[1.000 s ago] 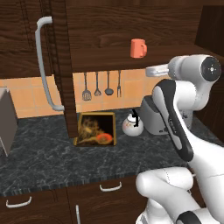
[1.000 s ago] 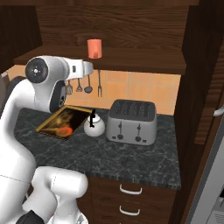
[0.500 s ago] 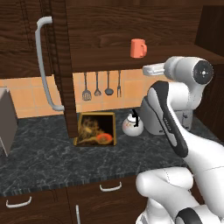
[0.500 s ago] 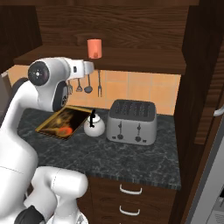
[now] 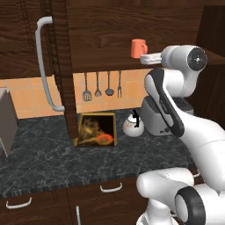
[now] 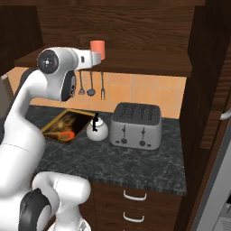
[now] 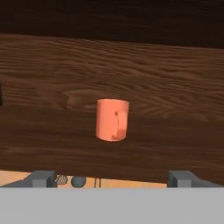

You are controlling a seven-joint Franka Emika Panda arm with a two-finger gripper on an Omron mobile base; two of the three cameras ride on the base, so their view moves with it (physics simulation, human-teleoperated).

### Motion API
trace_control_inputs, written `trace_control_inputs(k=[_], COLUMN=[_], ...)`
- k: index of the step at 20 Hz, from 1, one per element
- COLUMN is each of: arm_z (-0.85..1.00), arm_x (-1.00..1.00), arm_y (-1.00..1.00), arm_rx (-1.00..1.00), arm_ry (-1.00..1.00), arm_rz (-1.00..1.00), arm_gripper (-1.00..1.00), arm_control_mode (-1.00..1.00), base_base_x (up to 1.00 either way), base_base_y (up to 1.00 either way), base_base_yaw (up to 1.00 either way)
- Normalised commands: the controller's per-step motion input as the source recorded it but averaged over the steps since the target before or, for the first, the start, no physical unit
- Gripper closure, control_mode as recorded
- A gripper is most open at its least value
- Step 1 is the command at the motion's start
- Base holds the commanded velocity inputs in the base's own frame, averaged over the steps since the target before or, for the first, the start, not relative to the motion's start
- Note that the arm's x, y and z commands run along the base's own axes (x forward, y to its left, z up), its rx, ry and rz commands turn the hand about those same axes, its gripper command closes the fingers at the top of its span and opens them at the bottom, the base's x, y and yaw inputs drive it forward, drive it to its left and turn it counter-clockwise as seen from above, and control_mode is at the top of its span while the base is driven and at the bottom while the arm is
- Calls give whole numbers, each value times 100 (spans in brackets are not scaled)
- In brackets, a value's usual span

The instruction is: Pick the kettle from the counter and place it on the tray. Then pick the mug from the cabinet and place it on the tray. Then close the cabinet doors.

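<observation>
Since the earlier frames, the hand point(image 7: 112, 178) has been raised a little toward the cabinet point(image 6: 135, 27) shelf; nothing else has shifted. Its fingers are spread wide, nothing is held. Just ahead the mug point(image 7: 112, 119) stands upright, handle facing the hand. The body should be gripped centred, straight in. Below the hand, the toaster point(image 6: 136, 125), tray point(image 5: 96, 128) and kettle point(image 5: 132, 125) rest on the worktop point(image 5: 52, 160), kettle beside the tray, not on it. Nothing blocks the approach.

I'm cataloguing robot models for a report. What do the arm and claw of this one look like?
The arm is glossy white with rounded, tube-like segments. Dark grey bands and round dark caps with a small pale centre mark its joints. The base is white and bulbous with a dark ring. The claw has two small, blocky dark grey fingertips. No cables show.
</observation>
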Motion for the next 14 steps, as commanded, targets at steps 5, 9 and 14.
trace_control_inputs(k=[5, 9, 14], arm_z=[0, 0, -11], arm_x=[68, 69, 53], arm_y=[-8, -4, -14], arm_rx=[1, 1, 8], arm_ry=[3, 0, 0], arm_rz=[3, 7, 10], arm_gripper=[-100, -100, -100], arm_control_mode=[-100, -100, -100], base_base_x=[0, 0, 0], base_base_y=[0, 0, 0], base_base_yaw=[0, 0, 0])
